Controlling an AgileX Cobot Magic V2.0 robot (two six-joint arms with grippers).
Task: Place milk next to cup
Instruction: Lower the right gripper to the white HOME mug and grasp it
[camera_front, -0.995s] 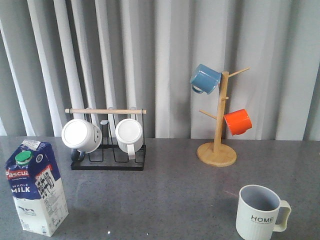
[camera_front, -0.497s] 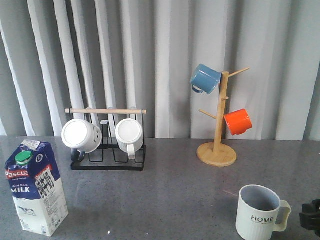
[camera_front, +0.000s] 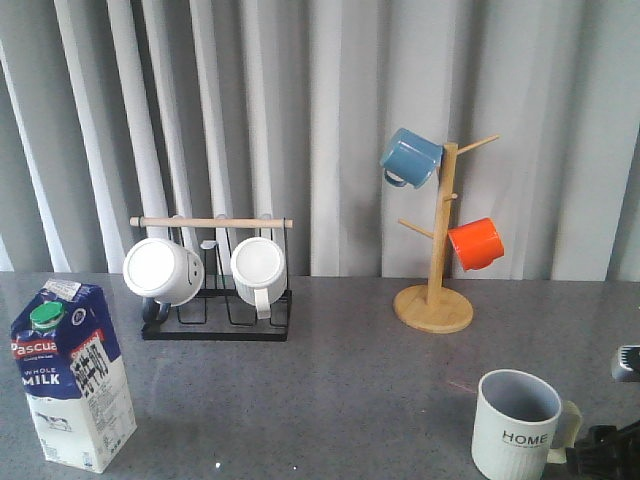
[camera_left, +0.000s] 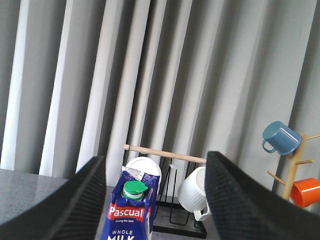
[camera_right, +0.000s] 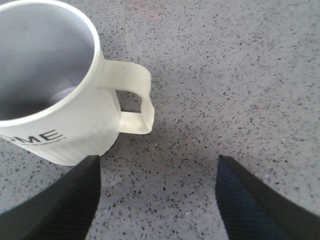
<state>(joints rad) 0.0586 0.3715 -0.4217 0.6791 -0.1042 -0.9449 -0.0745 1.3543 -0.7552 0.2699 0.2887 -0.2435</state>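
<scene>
lining up, i see the left gripper (camera_left: 155, 200) part open, still well short of the milk (camera_front: 73, 375) at 8 o'clock. right gripper (camera_right: 156, 200) hangs open just beside the cup (camera_front: 520, 425) at 4 o'clock, holding nothing.

The milk (camera_front: 72, 372) stood at the front left of the table (camera_front: 350, 380), the cup (camera_front: 521, 425) at the front right, well apart. Behind the milk sat a rack (camera_front: 215, 320) holding two mugs (camera_front: 163, 271). A mug tree (camera_front: 434, 300) stood behind the cup. The right gripper (camera_front: 610, 445) was just beside the cup's handle.
</scene>
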